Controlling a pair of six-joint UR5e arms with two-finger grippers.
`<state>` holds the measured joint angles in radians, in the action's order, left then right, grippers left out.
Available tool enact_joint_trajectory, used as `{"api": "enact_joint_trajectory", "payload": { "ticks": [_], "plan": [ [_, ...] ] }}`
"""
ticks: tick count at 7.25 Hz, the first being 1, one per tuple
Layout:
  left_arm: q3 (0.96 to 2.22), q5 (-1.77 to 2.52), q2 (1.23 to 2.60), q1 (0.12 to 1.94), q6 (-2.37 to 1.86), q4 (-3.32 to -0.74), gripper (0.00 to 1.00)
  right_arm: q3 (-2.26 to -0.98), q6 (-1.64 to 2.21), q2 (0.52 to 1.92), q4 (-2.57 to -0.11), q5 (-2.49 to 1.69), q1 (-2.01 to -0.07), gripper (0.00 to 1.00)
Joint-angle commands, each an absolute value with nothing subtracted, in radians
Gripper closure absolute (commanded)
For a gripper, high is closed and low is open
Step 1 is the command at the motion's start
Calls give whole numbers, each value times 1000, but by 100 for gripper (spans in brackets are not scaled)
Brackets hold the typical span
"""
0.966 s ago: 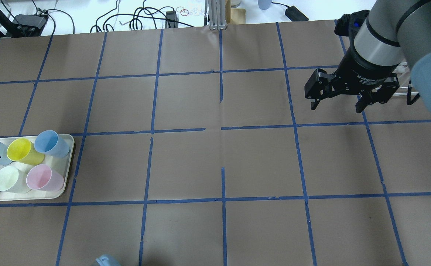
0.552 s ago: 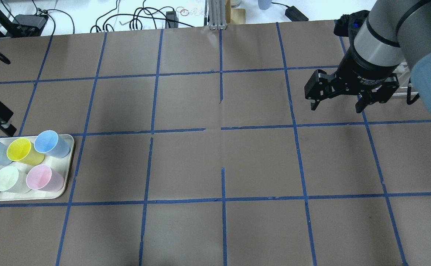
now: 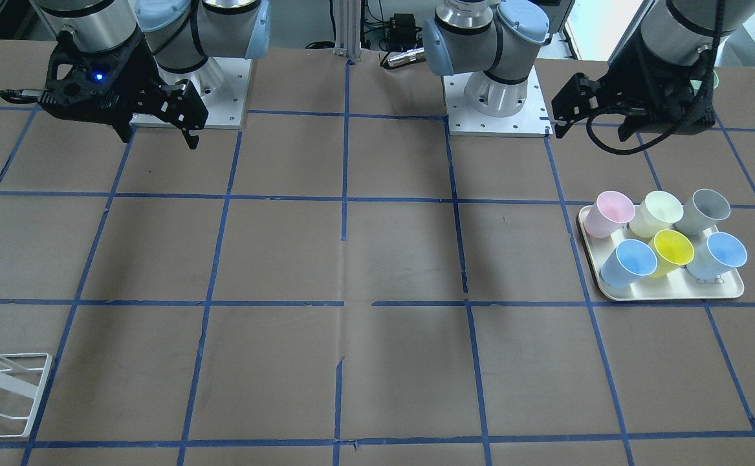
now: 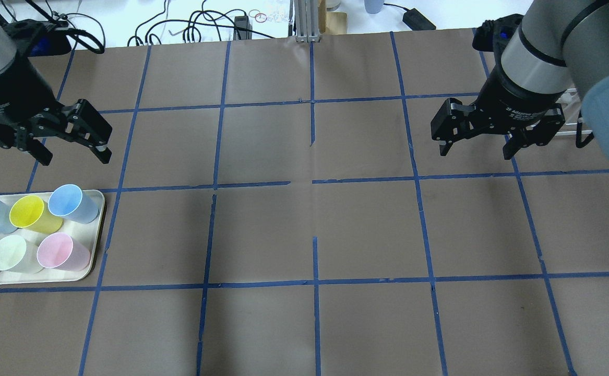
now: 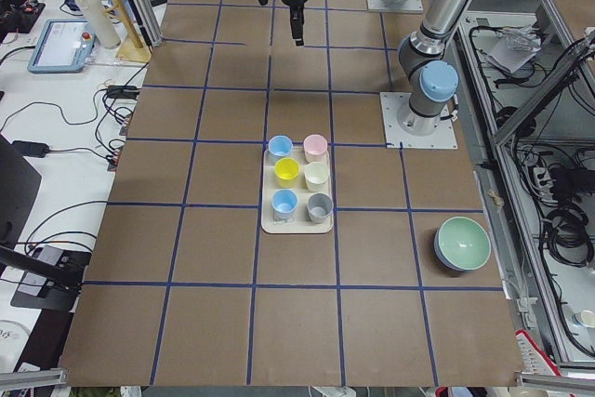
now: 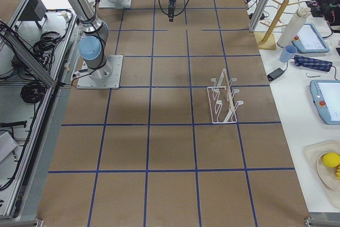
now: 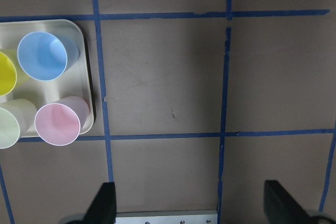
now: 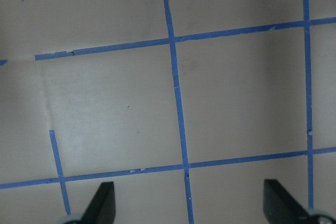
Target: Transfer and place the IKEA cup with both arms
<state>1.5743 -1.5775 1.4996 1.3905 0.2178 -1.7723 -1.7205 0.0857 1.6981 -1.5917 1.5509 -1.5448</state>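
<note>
**IKEA cup upright in tray, both grippers empty**

The IKEA cup stands upright in the cream tray at the worktop's left end. Its long axis is vertical, with the wide mouth up and the narrow base on the tray. It is the middle cup of the row nearer the robot, between the pink cup and the grey cup. A yellow cup and two blue ones fill the other row. No mark or label can be made out on the cup.

The left gripper hangs above the worktop, apart from the tray and touching no cup. Its fingers are spread wide with nothing between them. In the left wrist view the tray and its cups lie at the left edge.

The right gripper hangs over the worktop's other end, well apart from the tray. Its fingers are likewise spread and empty. White lettering on its black body starts "2F Adaptive"; the rest is too small to read.
</note>
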Motion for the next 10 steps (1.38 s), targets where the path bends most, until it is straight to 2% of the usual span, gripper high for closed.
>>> {"api": "enact_joint_trajectory", "payload": {
  "ticks": [1,5,8,10],
  "plan": [
    [1575,-1546,1500,1417,216,-1766,0,-1720,86,1698,-1594,1551,-1543,0],
    [1574,-1502,1505,1431,154,-1758,0,-1718,86,1698,-1592,1554,-1540,0],
    [1604,-1526,1520,1593,-21,-1634,0,-1718,87,1700,-1592,1552,-1540,0],
    [1614,-1552,1520,1597,-11,-1570,0,-1718,89,1700,-1595,1549,-1542,0]
  ]
}}
